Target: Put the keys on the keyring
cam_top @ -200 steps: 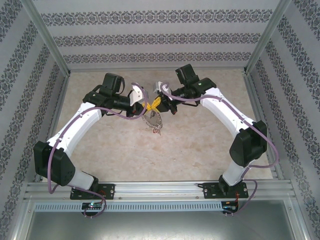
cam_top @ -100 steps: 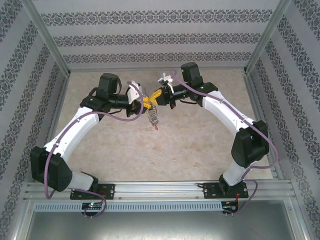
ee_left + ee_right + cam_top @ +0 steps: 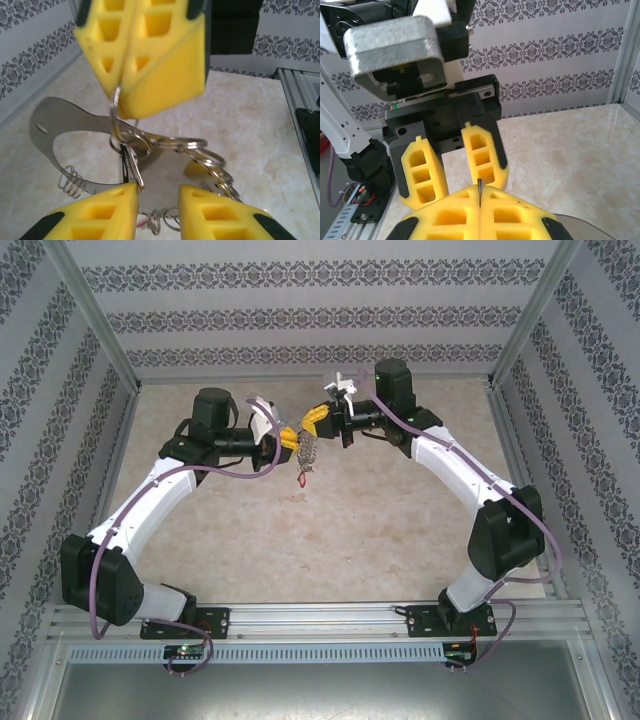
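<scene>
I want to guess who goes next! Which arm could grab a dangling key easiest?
Left. The left gripper is open right beside the hanging keys, while the right gripper is shut on the keyring, holding it in the air, so it looks busy.

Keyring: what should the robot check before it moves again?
1. Right fingers pinch the keyring wire: ok.
2. Left fingers are open and hold nothing: ok.
3. Keyring hangs free above the table: ok.
4. Red key dangles under the bunch: ok.
5. Ring's opening faces the left fingers: cannot tell.
</scene>
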{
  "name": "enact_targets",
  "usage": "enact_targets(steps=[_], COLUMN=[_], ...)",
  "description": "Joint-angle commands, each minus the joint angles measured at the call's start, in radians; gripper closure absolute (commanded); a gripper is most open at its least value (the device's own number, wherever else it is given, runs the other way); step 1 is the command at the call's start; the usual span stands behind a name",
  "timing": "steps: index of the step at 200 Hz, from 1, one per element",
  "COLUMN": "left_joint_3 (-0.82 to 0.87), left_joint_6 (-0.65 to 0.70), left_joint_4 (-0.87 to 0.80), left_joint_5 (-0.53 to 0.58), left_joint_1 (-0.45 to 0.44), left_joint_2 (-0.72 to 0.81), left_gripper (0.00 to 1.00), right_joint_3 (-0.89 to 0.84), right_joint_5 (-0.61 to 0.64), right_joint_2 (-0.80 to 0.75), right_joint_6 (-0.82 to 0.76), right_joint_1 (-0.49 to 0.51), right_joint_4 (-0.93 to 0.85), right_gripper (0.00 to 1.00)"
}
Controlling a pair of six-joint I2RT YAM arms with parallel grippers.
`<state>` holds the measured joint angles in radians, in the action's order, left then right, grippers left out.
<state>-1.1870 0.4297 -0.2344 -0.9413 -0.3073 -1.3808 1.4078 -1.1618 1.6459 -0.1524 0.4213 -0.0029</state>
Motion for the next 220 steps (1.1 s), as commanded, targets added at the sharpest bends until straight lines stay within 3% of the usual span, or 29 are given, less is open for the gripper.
enact_targets(steps=[1, 52, 114, 220], left_joint_3=[0.014, 0.028, 0.06, 0.148], left_joint_6=[-0.065, -0.117, -0.096, -0.108], left_joint_4=[0.096, 0.176, 0.17, 0.224], left_joint_5=[-0.035, -0.03, -0.031, -0.052], left_joint_1=[0.01, 0.013, 0.026, 0.051], left_joint_2=[0.032, 0.048, 0.052, 0.048], left_gripper=[0.71, 0.7, 0.7, 0.59], right_joint_3=[-0.018, -0.096, -0.103, -0.057], right_joint_5=[-0.039, 0.015, 0.01, -0.028], right_joint_2=[-0.034, -0.051, -0.041, -0.033], right_joint_6=[-0.005, 0.055, 0.03, 0.029], right_joint_1=[0.006, 0.034, 0.034, 0.024], right_joint_4=[0.055, 0.206, 0.175, 0.145], right_gripper=[1.0, 1.0, 1.0, 1.0])
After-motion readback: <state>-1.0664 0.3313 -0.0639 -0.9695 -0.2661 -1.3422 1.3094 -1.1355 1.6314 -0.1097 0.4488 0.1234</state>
